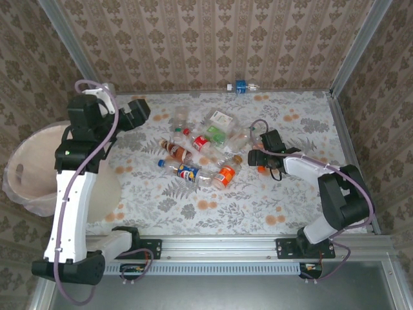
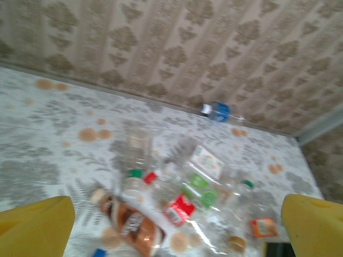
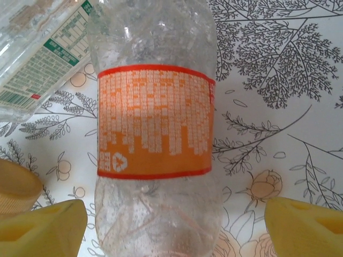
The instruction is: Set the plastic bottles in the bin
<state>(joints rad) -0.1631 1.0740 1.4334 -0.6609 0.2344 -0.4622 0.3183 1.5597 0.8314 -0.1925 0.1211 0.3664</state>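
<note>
**Bottles Clustered at Table Centre; Both Grippers Open**

The floral-patterned table (image 1: 290,200) carries the work. The bin (image 1: 29,165) stands off its 9 o'clock edge, with a clear bag showing at the rim. The left gripper (image 1: 138,113) hangs at 10 o'clock over the table, fingers spread wide with nothing between them. The plastic bottles (image 1: 200,152) lie clustered at table centre. The right gripper (image 1: 257,158) sits low at 3 o'clock of the cluster. Its fingers are spread and straddle an orange-labelled bottle (image 3: 155,123), with a gap at the right finger. One blue-labelled bottle (image 1: 241,87) lies apart at 12 o'clock, against the wall.
</note>
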